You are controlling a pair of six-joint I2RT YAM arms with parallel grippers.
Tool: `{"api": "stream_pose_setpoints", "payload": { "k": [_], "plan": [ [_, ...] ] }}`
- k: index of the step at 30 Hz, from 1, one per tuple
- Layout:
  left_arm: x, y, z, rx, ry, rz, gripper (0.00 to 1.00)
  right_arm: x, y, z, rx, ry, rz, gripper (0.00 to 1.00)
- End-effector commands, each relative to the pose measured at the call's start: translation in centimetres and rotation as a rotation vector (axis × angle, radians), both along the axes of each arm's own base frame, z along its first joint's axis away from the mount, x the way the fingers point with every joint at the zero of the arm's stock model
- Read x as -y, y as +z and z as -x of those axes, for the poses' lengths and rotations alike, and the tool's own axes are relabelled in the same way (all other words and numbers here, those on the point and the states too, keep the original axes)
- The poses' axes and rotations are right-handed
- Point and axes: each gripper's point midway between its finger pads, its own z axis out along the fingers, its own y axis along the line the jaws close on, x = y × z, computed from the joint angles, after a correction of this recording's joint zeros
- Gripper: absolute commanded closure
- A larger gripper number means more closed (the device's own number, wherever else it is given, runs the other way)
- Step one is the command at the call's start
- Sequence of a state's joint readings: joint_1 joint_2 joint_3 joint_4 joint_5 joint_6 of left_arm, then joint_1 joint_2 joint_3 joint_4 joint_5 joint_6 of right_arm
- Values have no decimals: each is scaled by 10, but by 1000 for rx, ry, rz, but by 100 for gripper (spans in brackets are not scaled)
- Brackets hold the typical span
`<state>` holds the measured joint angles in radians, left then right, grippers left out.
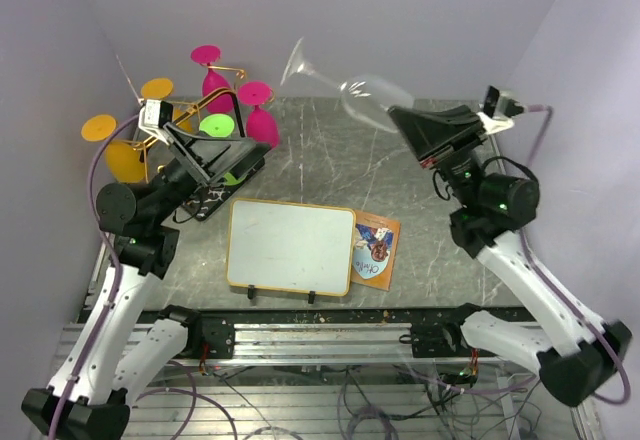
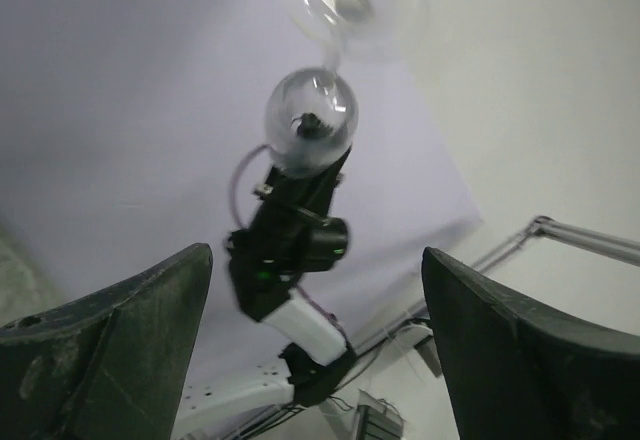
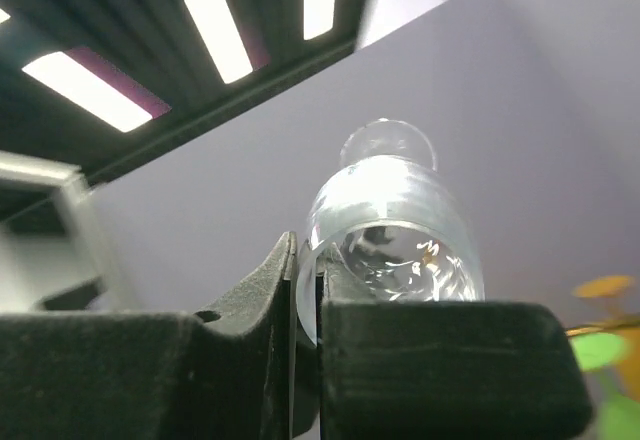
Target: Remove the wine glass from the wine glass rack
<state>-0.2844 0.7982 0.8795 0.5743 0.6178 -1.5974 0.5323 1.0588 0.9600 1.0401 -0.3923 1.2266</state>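
Wine glass [image 1: 368,96], one clear, rim pinched by right claw [image 3: 318,295]; left claw [image 2: 315,260] spread; five coloured glasses [image 1: 262,125] on rack [image 1: 205,203].

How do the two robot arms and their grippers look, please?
The left arm and right arm have white link covers and black joints with small green lights. A lilac cable runs along each. The left gripper and right gripper are black, with wedge-shaped fingers.

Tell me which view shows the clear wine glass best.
The top external view: the whole clear wine glass shows side-on, foot to bowl, its rim pinched in the right gripper. The left wrist view sees it from afar, foreshortened. The right wrist view shows little beyond the bowl, close up.
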Motion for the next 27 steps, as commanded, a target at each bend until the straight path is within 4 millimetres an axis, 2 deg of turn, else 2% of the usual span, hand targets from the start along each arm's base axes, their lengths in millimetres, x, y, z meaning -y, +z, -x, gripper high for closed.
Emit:
{"api": "stream_pose_setpoints", "payload": {
  "k": [1, 4, 7, 9, 10, 12, 13, 16, 20, 21, 22, 23, 25, 27],
  "plan": [
    [-1, -40, -24, -90, 162, -200, 2, 52, -59, -101, -377, -672, 265, 100],
    [-8, -54, -35, -142, 255, -301, 1, 96, -117, -134, -571, -998, 514, 100],
    [-18, -69, -47, -192, 345, -430, 2, 128, -168, -147, -688, -1202, 802, 100],
    [-27, -73, -53, -216, 405, -519, 2, 139, -189, -151, -719, -1266, 983, 100],
    [-34, -67, -55, -222, 455, -558, 2, 143, -201, -150, -742, -1276, 1081, 100],
    [-49, -79, -66, -294, 530, -680, 2, 146, -210, -155, -744, -1270, 1197, 100],
    [-56, -73, -68, -281, 571, -713, 2, 148, -211, -157, -743, -1254, 1228, 100],
    [-70, -82, -81, -346, 626, -860, 2, 159, -220, -174, -789, -1161, 1318, 100],
    [-70, -71, -85, -310, 638, -865, 3, 165, -248, -192, -860, -1038, 1454, 100],
    [-69, -69, -85, -303, 633, -857, 4, 167, -261, -198, -898, -1004, 1504, 100],
    [-68, -69, -85, -300, 630, -853, 4, 171, -262, -200, -916, -1000, 1519, 100],
    [-67, -69, -85, -300, 627, -855, 4, 173, -271, -208, -934, -980, 1541, 100],
    [-69, -70, -84, -303, 635, -863, 5, 182, -282, -219, -962, -937, 1523, 100],
    [-73, -69, -82, -299, 648, -874, 5, 181, -290, -228, -973, -874, 1505, 100]
  ]
}}
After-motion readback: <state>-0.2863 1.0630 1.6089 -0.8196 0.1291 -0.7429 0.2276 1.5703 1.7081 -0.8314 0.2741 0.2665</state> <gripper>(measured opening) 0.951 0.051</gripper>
